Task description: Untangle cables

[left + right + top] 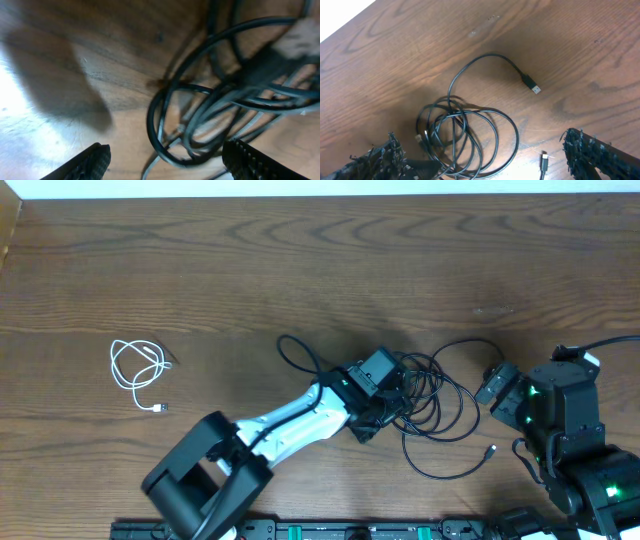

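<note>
Two black cables (pixel 432 395) lie in a tangled coil right of the table's middle, and one loose end curls out to the right (pixel 292 352). My left gripper (pixel 392 408) sits low over the coil's left side. In the left wrist view it is open (pixel 167 160), with black loops (pixel 200 115) lying between and ahead of its fingers (pixel 95 160), unpinched. My right gripper (pixel 490 388) hangs open just right of the coil (pixel 465 135); nothing is between its fingers (pixel 592 152). A USB plug (pixel 534 89) and a small plug (pixel 544 161) lie free. The white cable (pixel 138 365) is coiled alone at the far left.
The left arm's white link (pixel 290 425) stretches from its base at the front towards the coil. A black rail (pixel 350 530) runs along the table's near edge. The table's far edge (pixel 320 194) meets a white wall.
</note>
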Robot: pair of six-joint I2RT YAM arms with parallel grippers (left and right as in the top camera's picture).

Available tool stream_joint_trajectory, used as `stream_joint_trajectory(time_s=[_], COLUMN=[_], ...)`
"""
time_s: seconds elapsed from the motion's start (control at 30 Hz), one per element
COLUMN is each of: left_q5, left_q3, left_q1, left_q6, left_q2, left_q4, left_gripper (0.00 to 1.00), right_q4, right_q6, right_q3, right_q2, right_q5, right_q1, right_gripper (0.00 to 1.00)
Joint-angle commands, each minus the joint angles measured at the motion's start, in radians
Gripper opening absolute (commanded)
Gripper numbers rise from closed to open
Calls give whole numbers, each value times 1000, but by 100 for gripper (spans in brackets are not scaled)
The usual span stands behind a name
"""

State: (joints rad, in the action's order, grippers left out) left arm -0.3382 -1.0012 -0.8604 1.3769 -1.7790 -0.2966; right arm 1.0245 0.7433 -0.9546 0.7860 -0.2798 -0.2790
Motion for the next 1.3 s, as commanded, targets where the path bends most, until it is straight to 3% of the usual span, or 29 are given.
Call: stream_joint_trajectory(time_s=[0.0,0.03,0.13,0.33,0.5,0.57,0.6,0.63,0.7,0.73,0.87,1.03,1.27], left_q5=[-7,0,45,32,37,37,37,36,36,36,26,-31,-126], left_q3=[-11,-11,-11,-11,-11,-11,-11,-11,-11,-11,-11,-11,-11], left_q1=[-18,-20,-19,21,96,129,151,164,183,187,184,182,183], left_q6=[16,16,8,-136,-162,-174,-181,-183,-202,-210,-214,-214,-243], left_q2=[-57,-69,-98,-38,103,158,196,219,264,279,321,336,355], left_q4=[19,25,11,-42,-129,-133,-133,-133,-133,-133,-133,-119,-12], left_gripper=[73,63,8,8,7,7,8,8,8,8,8,8,8], right_q4=[13,14,21,52,65,64,61,59,56,56,27,-76,-201], right_q6=[12,12,12,11,12,12,12,12,10,-2,-37,-31,34], right_q3=[-13,-13,-12,-12,-5,2,8,11,19,23,29,29,29], right_q2=[0,0,0,6,43,65,89,106,147,173,279,415,605], right_q5=[-21,-21,-20,37,104,167,226,267,349,398,524,612,589], right_q1=[3,3,3,3,3,3,3,2,2,2,-3,-41,-115], right_gripper=[99,99,99,99,99,88,74,67,63,64,88,94,97])
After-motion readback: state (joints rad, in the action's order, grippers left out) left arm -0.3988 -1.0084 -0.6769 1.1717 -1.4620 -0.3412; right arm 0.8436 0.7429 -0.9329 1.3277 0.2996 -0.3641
